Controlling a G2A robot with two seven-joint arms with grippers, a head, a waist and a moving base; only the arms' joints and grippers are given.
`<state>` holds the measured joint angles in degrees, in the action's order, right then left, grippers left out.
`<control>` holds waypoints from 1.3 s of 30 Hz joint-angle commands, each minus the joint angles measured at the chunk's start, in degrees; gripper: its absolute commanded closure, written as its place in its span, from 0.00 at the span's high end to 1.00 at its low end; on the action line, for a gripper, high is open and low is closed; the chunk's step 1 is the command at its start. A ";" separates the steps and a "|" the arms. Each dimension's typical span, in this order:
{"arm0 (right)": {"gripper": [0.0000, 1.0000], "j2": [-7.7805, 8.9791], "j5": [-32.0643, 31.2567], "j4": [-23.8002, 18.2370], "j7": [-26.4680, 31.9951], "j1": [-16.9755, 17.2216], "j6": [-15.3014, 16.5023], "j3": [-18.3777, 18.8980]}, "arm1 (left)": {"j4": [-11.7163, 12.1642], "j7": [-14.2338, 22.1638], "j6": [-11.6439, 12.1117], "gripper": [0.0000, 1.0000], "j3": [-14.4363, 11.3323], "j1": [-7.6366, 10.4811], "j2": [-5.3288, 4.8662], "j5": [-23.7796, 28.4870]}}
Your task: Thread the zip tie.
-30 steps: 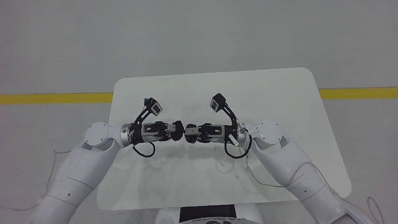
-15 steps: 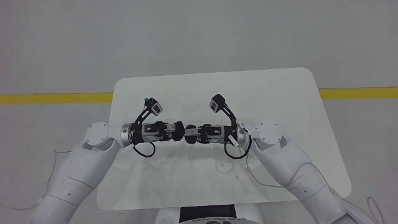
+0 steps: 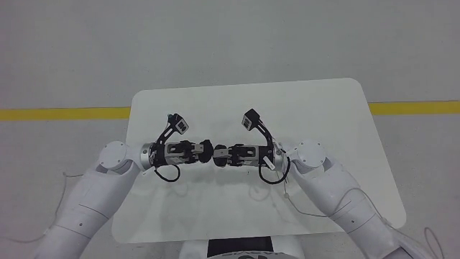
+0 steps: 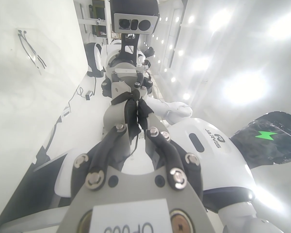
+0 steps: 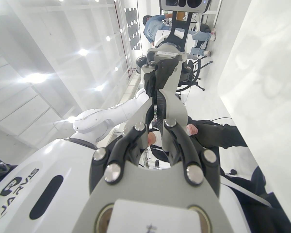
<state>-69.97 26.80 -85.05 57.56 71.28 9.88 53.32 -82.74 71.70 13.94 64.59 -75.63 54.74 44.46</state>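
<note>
Above the middle of the white table [image 3: 323, 108] my two arms point at each other, fingertip to fingertip. My left gripper [image 3: 205, 151] [image 4: 135, 112] is shut, and a thin black zip tie strand [image 4: 135, 144] trails from between its black-padded fingers. My right gripper [image 3: 221, 152] [image 5: 154, 95] is nearly shut, a narrow gap showing beside its ribbed black pad [image 5: 160, 105]. Where the tips meet, the tie is mostly hidden by the fingers. Each wrist view shows the other arm's gripper straight ahead, the right gripper [image 4: 135, 93] and the left gripper [image 5: 151, 81].
A clear bag of spare black zip ties [image 4: 30, 49] lies flat on the table near the right arm, faint from above [image 3: 286, 193]. Bare tabletop stretches behind the grippers. Yellow floor lines run past the table.
</note>
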 commanded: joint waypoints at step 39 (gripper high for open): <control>1.00 0.75 0.64 -0.79 -3.04 1.55 -0.07 2.75 | -1.84 1.24 1.41 0.00 2.78 -2.05 -0.95 -0.73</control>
<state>-69.22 27.44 -85.84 54.51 72.83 9.81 56.07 -84.58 72.94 15.36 67.37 -77.68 53.79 43.73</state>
